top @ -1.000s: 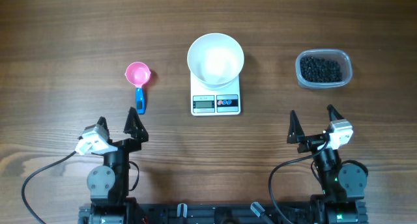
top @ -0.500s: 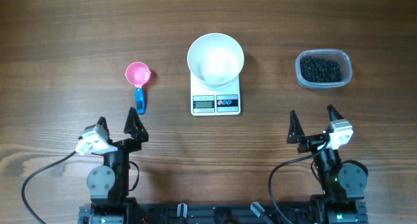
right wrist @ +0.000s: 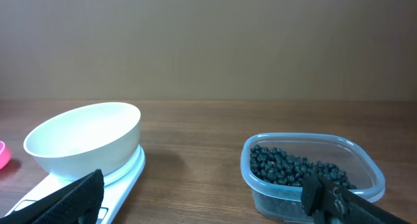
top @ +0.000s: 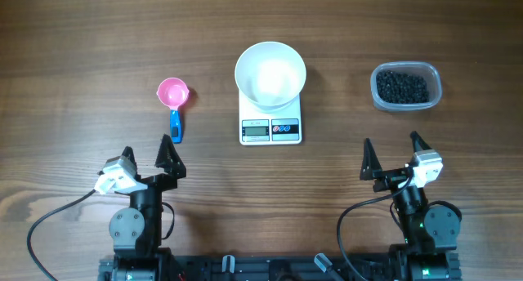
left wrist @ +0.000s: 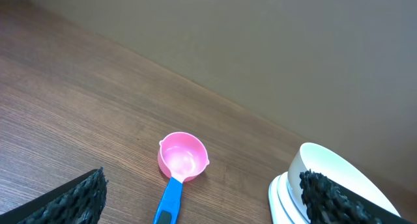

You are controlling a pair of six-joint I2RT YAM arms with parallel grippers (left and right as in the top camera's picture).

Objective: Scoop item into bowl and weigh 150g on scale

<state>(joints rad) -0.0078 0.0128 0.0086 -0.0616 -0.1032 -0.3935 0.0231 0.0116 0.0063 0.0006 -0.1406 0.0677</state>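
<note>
No change over last second: both arms stayed parked at near table (top: 82,52) edge. Left gripper (top: 147,150) and right gripper (top: 391,142) had jaws wide apart, empty. Scooping not begun.
Bowl (top: 270,73) sat empty on scale (top: 270,130), mid-table.
Beads (top: 402,86) filled clear tub (top: 377,99) toward far-right corner.
Pink scoop (top: 173,93) lay between scale and left edge.
Wood-grain surface; plain beige wall (right wrist: 208,42) behind.

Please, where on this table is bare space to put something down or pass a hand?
Free: between the scoop and the scale; between the bowl and the tub; the strip between left arm and right arm. Crowded: the bowl atop the scale.
</note>
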